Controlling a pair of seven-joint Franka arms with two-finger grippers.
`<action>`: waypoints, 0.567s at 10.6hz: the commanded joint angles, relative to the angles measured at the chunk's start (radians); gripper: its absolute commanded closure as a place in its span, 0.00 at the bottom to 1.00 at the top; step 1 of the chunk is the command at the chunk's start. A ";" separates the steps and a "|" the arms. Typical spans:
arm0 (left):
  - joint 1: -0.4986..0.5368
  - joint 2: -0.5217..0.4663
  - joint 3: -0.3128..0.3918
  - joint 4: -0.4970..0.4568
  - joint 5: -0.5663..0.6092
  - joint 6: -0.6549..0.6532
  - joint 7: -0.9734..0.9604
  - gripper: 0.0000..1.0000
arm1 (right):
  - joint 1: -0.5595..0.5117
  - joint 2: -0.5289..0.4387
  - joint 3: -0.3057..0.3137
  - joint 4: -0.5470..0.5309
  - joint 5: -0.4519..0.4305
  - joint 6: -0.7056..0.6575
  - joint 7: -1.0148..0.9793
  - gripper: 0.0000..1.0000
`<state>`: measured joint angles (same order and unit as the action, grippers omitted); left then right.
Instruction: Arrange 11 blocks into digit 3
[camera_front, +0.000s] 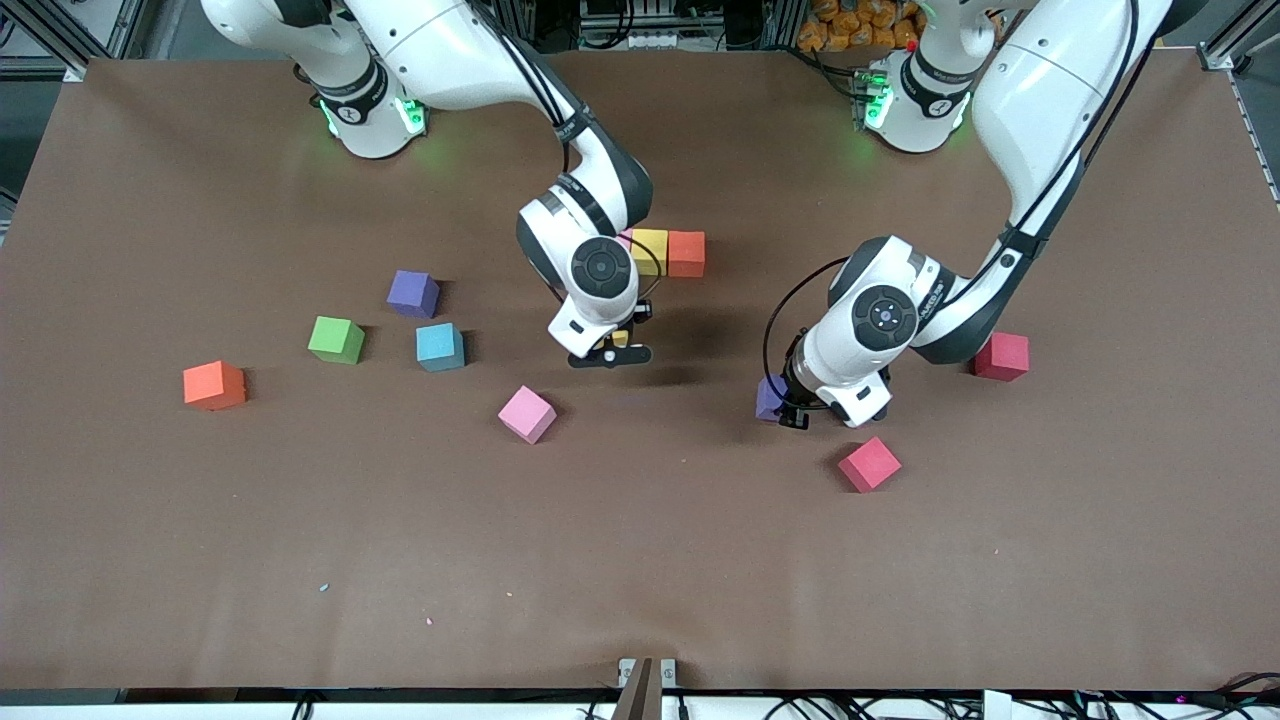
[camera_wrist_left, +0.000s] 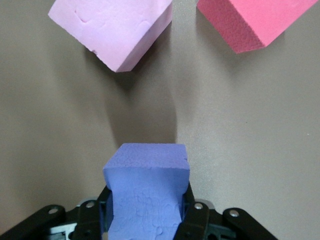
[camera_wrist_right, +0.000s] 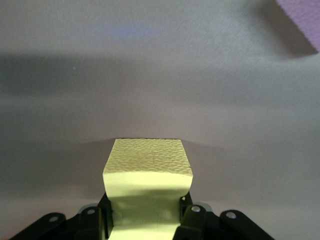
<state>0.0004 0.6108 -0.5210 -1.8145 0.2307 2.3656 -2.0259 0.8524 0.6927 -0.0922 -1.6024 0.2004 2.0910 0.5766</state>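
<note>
My right gripper (camera_front: 612, 348) is shut on a yellow block (camera_front: 621, 338) (camera_wrist_right: 147, 172), up over bare table just off a short row of blocks: a pink block (camera_front: 626, 239) half hidden by the arm, a yellow one (camera_front: 650, 250) and an orange one (camera_front: 686, 253). My left gripper (camera_front: 785, 408) is shut on a violet-blue block (camera_front: 768, 398) (camera_wrist_left: 147, 185), low over the table beside a deep-pink red block (camera_front: 869, 463) (camera_wrist_left: 250, 22). Loose blocks lie around: purple (camera_front: 413, 293), blue (camera_front: 440, 346), orange-red (camera_front: 214, 385), pink (camera_front: 527, 413) (camera_wrist_left: 112, 30), red (camera_front: 1002, 356).
A green cube (camera_front: 336, 339) sits between the orange-red and blue blocks toward the right arm's end. The brown table (camera_front: 640, 560) runs wide toward the front camera. A pink corner (camera_wrist_right: 300, 20) shows at the edge of the right wrist view.
</note>
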 joint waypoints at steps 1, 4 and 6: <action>0.004 0.010 -0.007 0.021 -0.022 -0.023 0.012 1.00 | 0.007 -0.005 -0.001 -0.019 0.014 0.014 0.002 1.00; 0.004 0.010 -0.007 0.020 -0.022 -0.023 0.012 1.00 | 0.013 -0.010 -0.001 -0.036 0.014 0.011 0.003 1.00; 0.004 0.010 -0.007 0.020 -0.024 -0.023 0.012 1.00 | 0.016 -0.012 -0.001 -0.036 0.014 0.004 0.003 0.89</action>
<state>0.0007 0.6129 -0.5210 -1.8139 0.2307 2.3643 -2.0259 0.8582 0.6918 -0.0936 -1.6077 0.2003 2.0940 0.5770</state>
